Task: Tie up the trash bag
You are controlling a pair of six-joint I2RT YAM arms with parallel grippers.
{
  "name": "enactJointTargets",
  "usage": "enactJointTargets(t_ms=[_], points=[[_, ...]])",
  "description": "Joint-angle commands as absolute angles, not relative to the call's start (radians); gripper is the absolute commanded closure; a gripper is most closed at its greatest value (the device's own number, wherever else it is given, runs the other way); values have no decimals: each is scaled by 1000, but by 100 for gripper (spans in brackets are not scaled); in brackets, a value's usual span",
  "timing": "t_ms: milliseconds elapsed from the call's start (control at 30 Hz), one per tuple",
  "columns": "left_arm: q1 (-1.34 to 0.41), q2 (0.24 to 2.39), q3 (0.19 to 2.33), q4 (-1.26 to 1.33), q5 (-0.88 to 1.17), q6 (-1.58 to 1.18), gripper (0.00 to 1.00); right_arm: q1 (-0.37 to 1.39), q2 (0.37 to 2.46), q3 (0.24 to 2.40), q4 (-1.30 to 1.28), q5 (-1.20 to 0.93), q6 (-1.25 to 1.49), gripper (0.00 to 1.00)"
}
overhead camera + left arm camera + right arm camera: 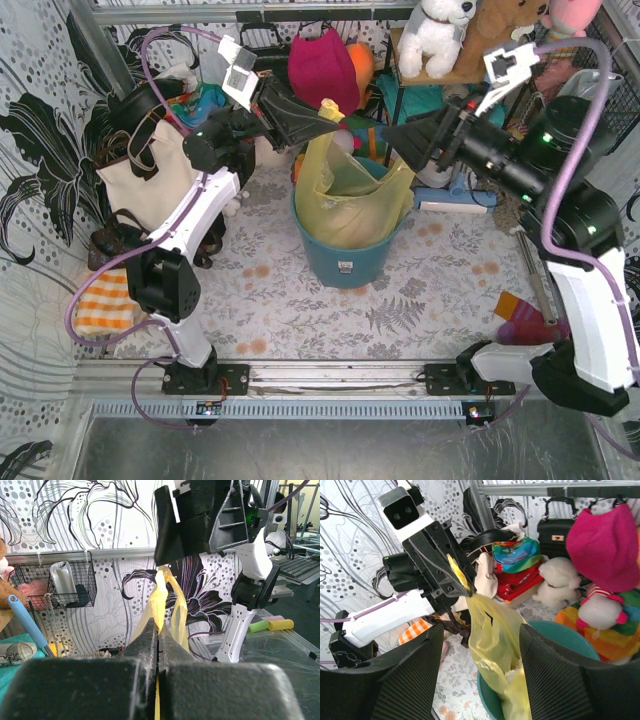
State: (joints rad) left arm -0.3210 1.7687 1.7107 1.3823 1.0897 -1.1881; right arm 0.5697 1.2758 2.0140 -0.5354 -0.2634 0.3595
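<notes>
While your left gripper [158, 630] clamps one flap of the trash bag [350, 200] taut above its teal bin [345, 262], your right gripper [481, 632] stands wide, holding nothing, probably lining up the second flap.

White links [195, 215], black joints [162, 282]; black left claw [336, 126], right claw [395, 138]; purple cables [146, 55].
</notes>
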Motion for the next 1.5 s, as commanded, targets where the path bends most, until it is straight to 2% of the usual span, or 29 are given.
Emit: enactJointTargets(t_ms=[0,133,300,367,467,633,700,733,767,933,1100,1233,1333,1467], points=[[-328,1729,1712,1385,1077,-1172,100,566,1221,2006,-667,-177,292,36],[-326,1723,1712,1381,1079,-1172,100,566,1201,1981,-695,-140,262,31],[-326,1720,1709,1378,1076,-1169,100,566,1172,1916,-670,-33,248,31],[-326,1720,1707,1378,1073,-1169,100,566,1163,1883,-650,-12,246,31],[-327,1721,1709,1377,1075,-1171,100,566,1170,1865,-640,-21,245,38],[-326,1718,1710,1374,1077,-1169,100,566,1156,1844,-597,-35,261,62],[-327,1717,1709,1374,1074,-1168,100,566,1151,1844,-584,-27,266,78],[-326,1715,1708,1374,1071,-1169,100,566,1149,1845,-575,-22,265,95],[-327,1713,1705,1374,1066,-1170,100,566,1149,1847,-564,-15,265,100],[-327,1684,1697,1358,1056,-1183,100,566,1181,1881,-491,41,267,100],[-326,1597,1658,1222,1040,-1085,100,566,1307,2032,-458,98,226,100],[-326,1484,1594,986,993,-906,100,567,1419,2170,-460,84,192,100],[-330,1391,1543,762,905,-729,100,566,1501,2278,-478,69,164,100],[-338,1281,1483,583,760,-633,100,562,1591,2397,-497,65,124,100]])
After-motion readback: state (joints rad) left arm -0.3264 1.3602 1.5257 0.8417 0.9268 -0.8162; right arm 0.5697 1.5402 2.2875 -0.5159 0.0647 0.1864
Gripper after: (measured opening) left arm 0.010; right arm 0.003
